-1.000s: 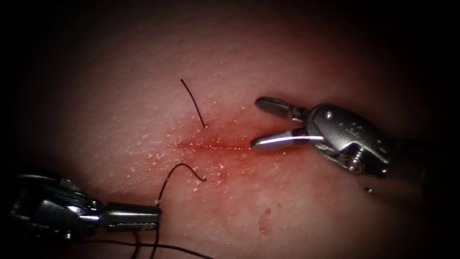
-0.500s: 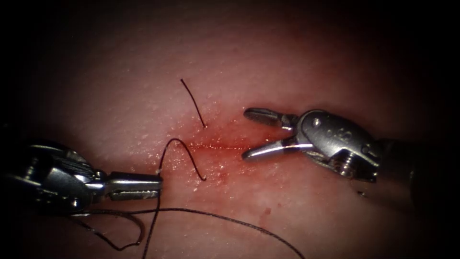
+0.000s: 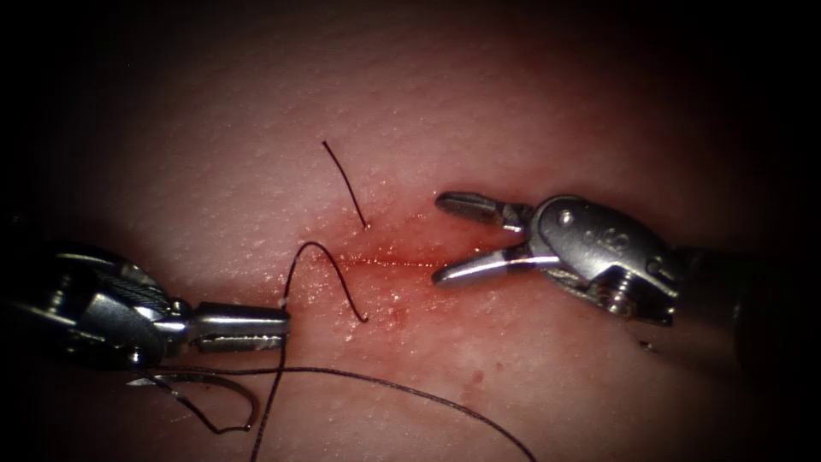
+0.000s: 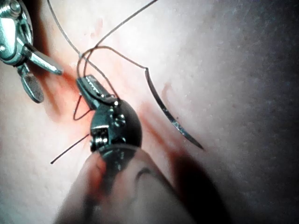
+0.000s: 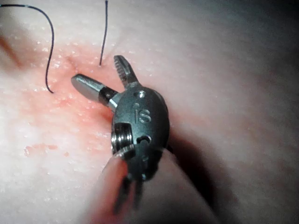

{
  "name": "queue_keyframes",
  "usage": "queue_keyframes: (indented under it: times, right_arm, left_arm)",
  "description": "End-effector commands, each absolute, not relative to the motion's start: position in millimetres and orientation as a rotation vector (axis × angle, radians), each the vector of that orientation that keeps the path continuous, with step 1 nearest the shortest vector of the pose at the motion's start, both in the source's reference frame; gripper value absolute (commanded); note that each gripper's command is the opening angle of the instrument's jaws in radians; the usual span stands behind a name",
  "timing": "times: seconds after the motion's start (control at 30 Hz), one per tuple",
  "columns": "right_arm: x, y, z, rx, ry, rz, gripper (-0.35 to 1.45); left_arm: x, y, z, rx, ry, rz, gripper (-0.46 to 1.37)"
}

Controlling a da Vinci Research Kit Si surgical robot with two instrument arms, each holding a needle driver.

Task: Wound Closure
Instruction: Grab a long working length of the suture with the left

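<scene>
Meanwhile we see the left tool (image 3: 256,329) pinching the thread (image 3: 329,272) below-left of the cut (image 3: 385,261), the needle (image 4: 170,112) lying free on the tissue (image 3: 530,111), and the right tool (image 3: 449,239) spread empty at the cut's right end.

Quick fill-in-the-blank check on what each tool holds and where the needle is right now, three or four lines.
1. The left tool has its jaws shut on the ____.
2. The right tool has its jaws ____, holding nothing, by the cut.
3. The needle lies ____ on the tissue, held by neither tool.
4. Two strands of thread enter the tissue, one on each side of the ____.

Missing words: thread; open; free; cut
</scene>
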State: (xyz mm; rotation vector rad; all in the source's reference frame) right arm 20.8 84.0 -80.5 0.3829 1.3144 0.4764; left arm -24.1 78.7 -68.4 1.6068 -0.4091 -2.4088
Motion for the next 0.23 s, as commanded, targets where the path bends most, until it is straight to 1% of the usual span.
queue_keyframes:
  times: [0.03, 0.23]
  right_arm:
    - [20.8, 84.0, -80.6, 0.388, 1.316, 0.473, 1.37]
    - [20.9, 84.0, -80.8, 0.390, 1.317, 0.474, 1.36]
  left_arm:
    - [-24.1, 78.7, -68.3, 1.605, -0.407, -2.407, -0.35]
    - [-24.1, 78.3, -68.2, 1.608, -0.404, -2.405, -0.35]
